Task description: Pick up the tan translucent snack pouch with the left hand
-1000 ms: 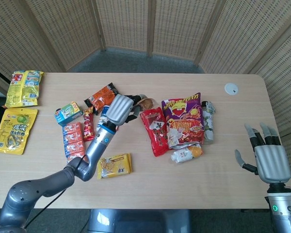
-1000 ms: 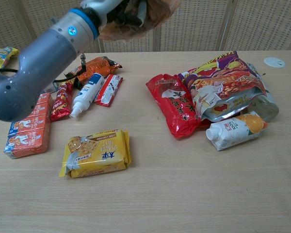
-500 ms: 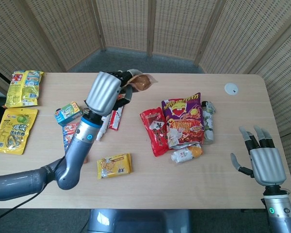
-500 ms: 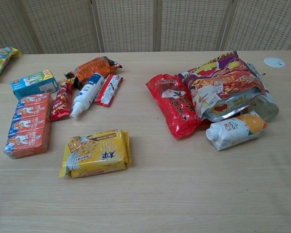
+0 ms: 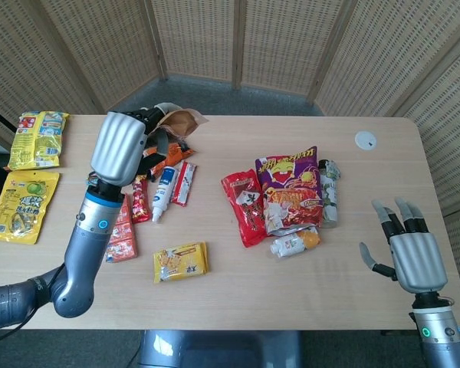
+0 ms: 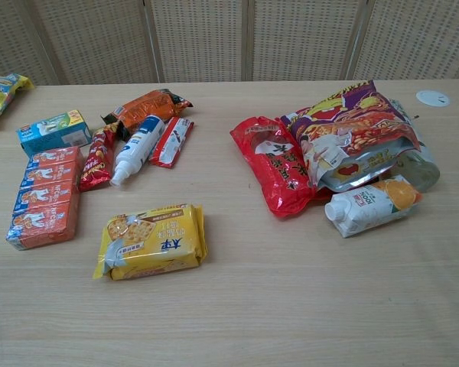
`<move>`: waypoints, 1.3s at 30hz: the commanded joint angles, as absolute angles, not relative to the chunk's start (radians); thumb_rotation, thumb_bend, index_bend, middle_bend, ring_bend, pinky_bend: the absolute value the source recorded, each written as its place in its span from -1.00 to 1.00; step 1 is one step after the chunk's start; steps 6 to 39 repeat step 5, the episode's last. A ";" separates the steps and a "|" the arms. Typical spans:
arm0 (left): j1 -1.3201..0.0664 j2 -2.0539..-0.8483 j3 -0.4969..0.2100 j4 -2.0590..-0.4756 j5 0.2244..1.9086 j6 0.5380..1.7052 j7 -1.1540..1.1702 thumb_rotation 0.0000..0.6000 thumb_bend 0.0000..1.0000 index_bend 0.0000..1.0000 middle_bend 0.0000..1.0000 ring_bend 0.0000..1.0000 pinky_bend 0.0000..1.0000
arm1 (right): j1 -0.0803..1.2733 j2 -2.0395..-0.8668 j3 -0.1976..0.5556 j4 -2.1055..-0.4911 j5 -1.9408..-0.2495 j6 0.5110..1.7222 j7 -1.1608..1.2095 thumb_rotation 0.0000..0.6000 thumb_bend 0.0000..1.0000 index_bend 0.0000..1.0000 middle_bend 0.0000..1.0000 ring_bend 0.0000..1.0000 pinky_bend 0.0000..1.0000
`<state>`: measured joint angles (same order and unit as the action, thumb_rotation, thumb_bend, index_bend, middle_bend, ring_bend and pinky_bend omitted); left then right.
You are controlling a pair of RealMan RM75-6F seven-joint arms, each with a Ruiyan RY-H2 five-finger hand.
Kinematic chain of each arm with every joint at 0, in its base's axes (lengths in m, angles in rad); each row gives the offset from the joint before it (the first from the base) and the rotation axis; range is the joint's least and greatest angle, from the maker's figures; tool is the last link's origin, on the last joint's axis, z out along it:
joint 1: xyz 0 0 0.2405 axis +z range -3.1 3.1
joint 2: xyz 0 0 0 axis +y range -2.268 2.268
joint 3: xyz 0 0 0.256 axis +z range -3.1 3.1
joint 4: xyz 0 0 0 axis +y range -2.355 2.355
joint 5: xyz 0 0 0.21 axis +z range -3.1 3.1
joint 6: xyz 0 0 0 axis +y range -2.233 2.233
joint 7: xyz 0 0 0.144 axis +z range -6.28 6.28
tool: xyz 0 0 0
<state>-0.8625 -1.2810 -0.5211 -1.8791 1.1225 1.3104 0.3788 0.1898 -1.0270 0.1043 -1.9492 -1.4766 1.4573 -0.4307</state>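
The snack pouch point(image 5: 181, 120) was tan; the left hand point(image 5: 121, 147) silver-grey. The cracker pack point(image 6: 153, 241) was yellow; the table point(image 6: 237, 306) pale wood.

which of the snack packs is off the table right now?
The tan pouch, held up by the left hand. All other packs lie flat on the table.

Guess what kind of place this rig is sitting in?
Probably a lab or demo corner, not a shop: a plain wooden table strewn with packaged snacks, woven folding screens as a backdrop, and the left robot hand holding up the tan snack pouch.
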 commanded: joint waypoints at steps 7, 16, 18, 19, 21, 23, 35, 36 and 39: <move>-0.868 -1.277 -0.517 -1.878 1.123 1.314 0.374 1.00 0.70 0.62 0.53 0.85 0.76 | 0.191 -1.027 0.108 -1.955 -1.475 1.457 -0.442 -0.77 -0.13 -1.00 -0.52 -1.00 -1.00; -0.868 -1.277 -0.517 -1.878 1.123 1.314 0.374 1.00 0.70 0.62 0.53 0.85 0.76 | 0.191 -1.027 0.108 -1.955 -1.475 1.457 -0.442 -0.77 -0.13 -1.00 -0.52 -1.00 -1.00; -0.868 -1.277 -0.517 -1.878 1.123 1.314 0.374 1.00 0.70 0.62 0.53 0.85 0.76 | 0.191 -1.027 0.108 -1.955 -1.475 1.457 -0.442 -0.77 -0.13 -1.00 -0.52 -1.00 -1.00; -0.868 -1.277 -0.517 -1.878 1.123 1.314 0.374 1.00 0.70 0.62 0.53 0.85 0.76 | 0.191 -1.027 0.108 -1.955 -1.475 1.457 -0.442 -0.77 -0.13 -1.00 -0.52 -1.00 -1.00; -0.868 -1.277 -0.517 -1.878 1.123 1.314 0.374 1.00 0.70 0.62 0.53 0.85 0.76 | 0.191 -1.027 0.108 -1.955 -1.475 1.457 -0.442 -0.77 -0.13 -1.00 -0.52 -1.00 -1.00; -0.868 -1.277 -0.517 -1.878 1.123 1.314 0.374 1.00 0.70 0.62 0.53 0.85 0.76 | 0.191 -1.027 0.108 -1.955 -1.475 1.457 -0.442 -0.77 -0.13 -1.00 -0.52 -1.00 -1.00; -0.868 -1.277 -0.517 -1.878 1.123 1.314 0.374 1.00 0.70 0.62 0.53 0.85 0.76 | 0.191 -1.027 0.108 -1.955 -1.475 1.457 -0.442 -0.77 -0.13 -1.00 -0.52 -1.00 -1.00; -0.868 -1.277 -0.517 -1.878 1.123 1.314 0.374 1.00 0.70 0.62 0.53 0.85 0.76 | 0.191 -1.027 0.108 -1.955 -1.475 1.457 -0.442 -0.77 -0.13 -1.00 -0.52 -1.00 -1.00; -0.868 -1.277 -0.517 -1.878 1.123 1.314 0.374 1.00 0.70 0.62 0.53 0.85 0.76 | 0.191 -1.027 0.108 -1.955 -1.475 1.457 -0.442 -0.77 -0.13 -1.00 -0.52 -1.00 -1.00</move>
